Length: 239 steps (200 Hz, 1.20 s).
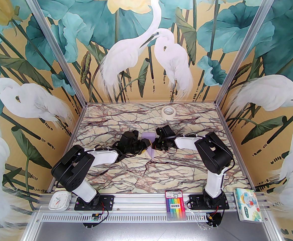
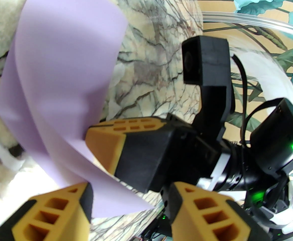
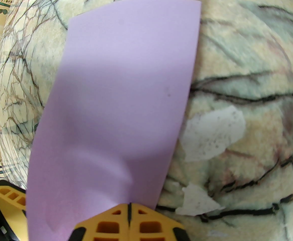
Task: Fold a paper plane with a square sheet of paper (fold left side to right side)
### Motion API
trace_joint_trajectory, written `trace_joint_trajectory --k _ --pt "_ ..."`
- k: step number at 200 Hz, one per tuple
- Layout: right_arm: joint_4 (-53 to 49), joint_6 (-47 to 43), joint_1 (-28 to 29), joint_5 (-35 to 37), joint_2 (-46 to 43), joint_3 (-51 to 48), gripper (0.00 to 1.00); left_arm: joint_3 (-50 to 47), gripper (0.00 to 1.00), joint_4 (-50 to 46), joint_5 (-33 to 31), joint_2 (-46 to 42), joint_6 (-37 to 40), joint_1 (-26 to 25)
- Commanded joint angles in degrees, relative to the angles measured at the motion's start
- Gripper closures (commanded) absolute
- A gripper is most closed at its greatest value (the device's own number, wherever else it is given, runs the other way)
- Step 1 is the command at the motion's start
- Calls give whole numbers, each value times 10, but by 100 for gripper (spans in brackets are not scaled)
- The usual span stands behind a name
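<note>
One lavender sheet (image 2: 61,71), curled in left wrist view, right hand (image 3: 128,207) closed against it, left hand (image 2: 130,192) spread

The square sheet of paper (image 3: 116,104) is thin, matt lavender paper, smooth and softly bowed. The worktop (image 1: 146,174) has a marble-print surface with a faint sheen and dull white patches (image 3: 211,134). The fingers (image 2: 48,215) look like matt orange plastic with open cells. The frame rails (image 1: 136,202) are brushed aluminium.
</note>
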Motion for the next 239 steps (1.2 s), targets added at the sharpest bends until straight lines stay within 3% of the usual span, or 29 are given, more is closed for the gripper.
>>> trace_joint_trajectory --k 1,19,34,44,79,90,156,200,239 --pt "-11 9 0 4 4 -14 100 -11 48 66 25 29 -31 4" --pt "-10 8 -1 4 2 -16 100 -13 56 86 32 40 -41 6" --pt "-11 8 -2 4 2 -18 100 -15 58 88 31 42 -43 7" --pt "-9 9 -3 4 2 -19 100 -15 69 84 31 42 -42 8" --pt "-6 10 -5 2 -5 -20 100 -10 76 59 29 47 -41 8" --pt "-2 12 -7 1 -12 -22 100 -9 83 52 29 50 -40 9" --pt "46 25 -24 -7 -85 -60 100 5 87 18 24 52 -38 9" --pt "161 91 -43 -36 -144 -148 100 11 87 7 17 50 -39 8" --pt "238 141 -44 -52 -169 -197 84 15 86 12 21 55 -42 8"
